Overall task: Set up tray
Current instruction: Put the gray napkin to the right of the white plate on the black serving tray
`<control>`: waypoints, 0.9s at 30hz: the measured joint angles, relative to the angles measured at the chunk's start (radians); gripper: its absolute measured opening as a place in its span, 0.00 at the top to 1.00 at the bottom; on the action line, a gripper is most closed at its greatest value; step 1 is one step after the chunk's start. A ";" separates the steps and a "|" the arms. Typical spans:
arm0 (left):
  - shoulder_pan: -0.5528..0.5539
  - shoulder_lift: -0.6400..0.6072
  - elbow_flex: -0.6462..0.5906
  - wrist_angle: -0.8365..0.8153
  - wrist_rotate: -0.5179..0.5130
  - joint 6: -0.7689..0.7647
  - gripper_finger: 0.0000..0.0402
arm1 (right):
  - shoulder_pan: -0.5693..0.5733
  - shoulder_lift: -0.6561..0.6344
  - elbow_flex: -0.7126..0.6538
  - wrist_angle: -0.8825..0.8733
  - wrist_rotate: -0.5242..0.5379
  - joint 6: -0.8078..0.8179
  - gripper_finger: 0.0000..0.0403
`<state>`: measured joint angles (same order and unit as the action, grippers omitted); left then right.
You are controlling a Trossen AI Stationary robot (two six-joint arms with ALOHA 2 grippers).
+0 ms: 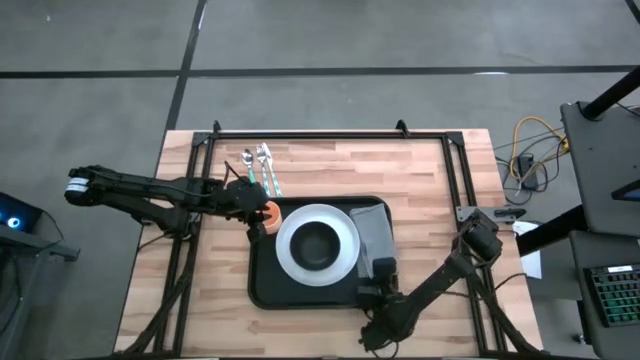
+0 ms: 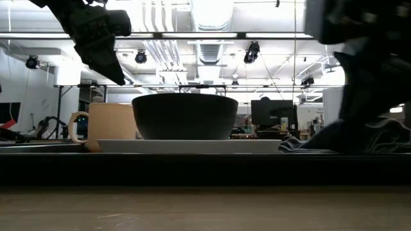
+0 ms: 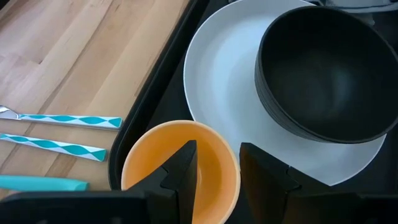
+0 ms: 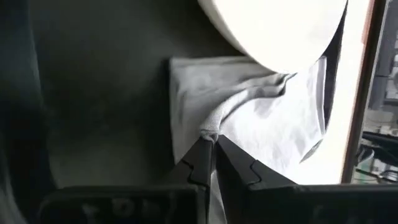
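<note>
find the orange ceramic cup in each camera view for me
High view: orange ceramic cup at the black tray's left edge.
Low view: at left, handle outward.
Left wrist view: behind the left gripper, no finger inside.
Right wrist view: not in it.
Shared landmark: round white plate.

The high view looks straight down on the whole pale wooden bench (image 1: 420, 180) from well above. The low view sits at bench-top height, facing level across it into the room, very near the black rimmed rectangular tray (image 2: 205, 168). The left wrist view looks closely down past its dark fingers (image 3: 186, 165) at the orange round cup (image 3: 149, 155) and white round plate (image 3: 224, 81), both also in the high and low views. The right wrist view peers closely at the crumpled grey cloth napkin (image 4: 273, 118), shared with the high view.
</note>
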<state>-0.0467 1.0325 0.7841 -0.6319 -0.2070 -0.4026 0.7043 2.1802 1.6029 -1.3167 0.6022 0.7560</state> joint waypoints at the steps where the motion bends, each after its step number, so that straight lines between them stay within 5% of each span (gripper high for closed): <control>1: 0.000 0.000 0.000 -0.001 0.000 0.000 0.75 | -0.010 -0.002 0.002 0.005 -0.002 -0.007 0.98; 18: 0.001 0.000 0.000 -0.030 0.000 0.000 0.75 | -0.048 0.007 -0.027 0.233 -0.108 -0.166 0.97; 27: 0.001 0.000 0.000 -0.023 -0.001 -0.003 0.75 | -0.047 0.007 -0.025 0.247 -0.184 -0.212 0.76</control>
<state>-0.0460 1.0325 0.7837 -0.6550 -0.2077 -0.4057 0.6575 2.1872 1.5780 -1.0700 0.4180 0.5439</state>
